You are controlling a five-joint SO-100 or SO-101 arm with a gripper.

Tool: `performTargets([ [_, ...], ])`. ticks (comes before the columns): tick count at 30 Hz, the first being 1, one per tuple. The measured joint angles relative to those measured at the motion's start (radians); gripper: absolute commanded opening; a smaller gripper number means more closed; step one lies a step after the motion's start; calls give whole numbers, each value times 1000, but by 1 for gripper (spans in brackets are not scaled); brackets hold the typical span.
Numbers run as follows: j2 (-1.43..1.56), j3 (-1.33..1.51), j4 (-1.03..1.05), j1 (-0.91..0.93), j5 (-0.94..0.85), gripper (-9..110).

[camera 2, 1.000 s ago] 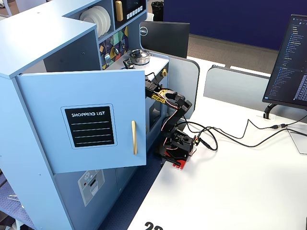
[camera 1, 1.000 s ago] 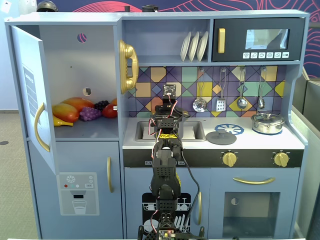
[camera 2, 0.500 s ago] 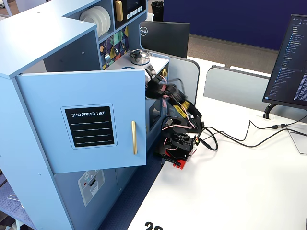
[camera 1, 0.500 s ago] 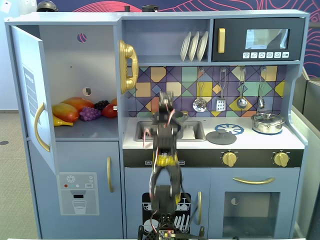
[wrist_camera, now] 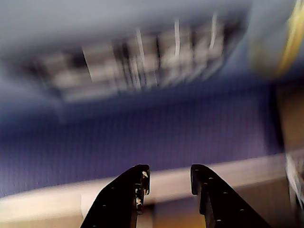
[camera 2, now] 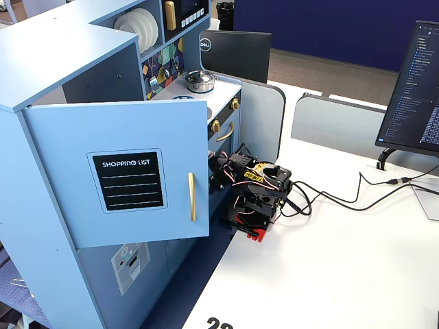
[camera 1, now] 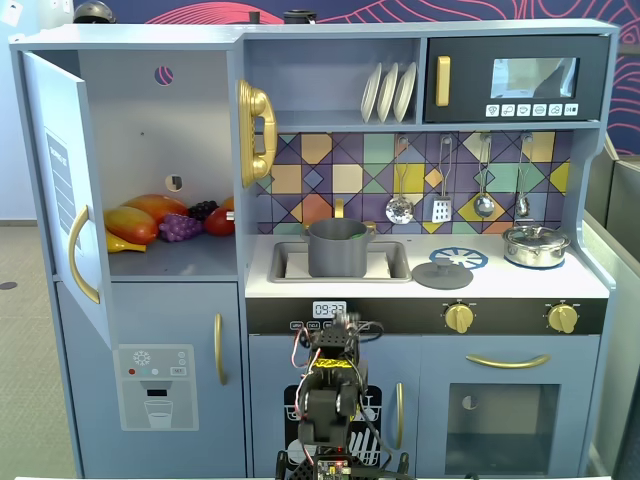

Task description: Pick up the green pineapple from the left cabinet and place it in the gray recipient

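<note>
The left cabinet stands open, its blue door swung out to the left; the door also shows in the other fixed view. The green pineapple is in the gray recipient; only a bit of its green shows. The gray recipient, a dark gray pot, sits in the sink. My arm is folded low in front of the kitchen, far from both; it also shows from the side. In the blurred wrist view my gripper is open and empty, facing the kitchen's lower front.
On the cabinet shelf lie purple grapes, an orange fruit, a yellow banana and a red fruit. A gray lid and a shiny steel pot sit on the counter. Cables cross the white table.
</note>
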Motion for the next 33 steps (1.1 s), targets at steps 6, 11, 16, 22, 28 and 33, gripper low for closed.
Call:
performTargets([
  [6,160,18,256,-49,-61,2],
  [11,239,-5,368,-48,-71,5],
  [16,249,-8,368,-34,-23,5],
  [22,250,-8,368,-35,-17,5],
  [28,250,-8,368,-35,-17,5],
  [33,250,-8,368,-35,-17,6],
])
